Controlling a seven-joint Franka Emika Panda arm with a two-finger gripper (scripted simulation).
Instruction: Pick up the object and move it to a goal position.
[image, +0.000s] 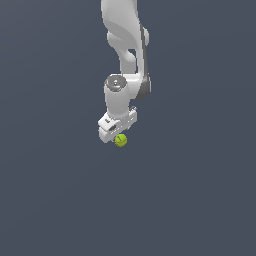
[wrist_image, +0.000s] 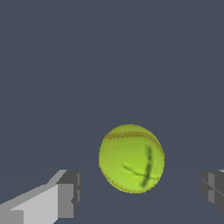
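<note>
The object, a small yellow-green ball (image: 120, 140) with dark seam lines, lies on the dark grey floor just beneath the white hand of my arm. In the wrist view the ball (wrist_image: 131, 158) sits between my two fingers, with a clear gap on each side. One grey fingertip (wrist_image: 68, 194) stands off one side of it and the other fingertip (wrist_image: 213, 190) is farther off on the opposite side. My gripper (image: 118, 136) is open and touches nothing; in the wrist view the gripper (wrist_image: 140, 192) straddles the ball. No goal marker shows in either view.
Plain dark grey floor (image: 55, 200) surrounds the ball on all sides. The white arm (image: 125, 45) comes down from the upper edge of the exterior view.
</note>
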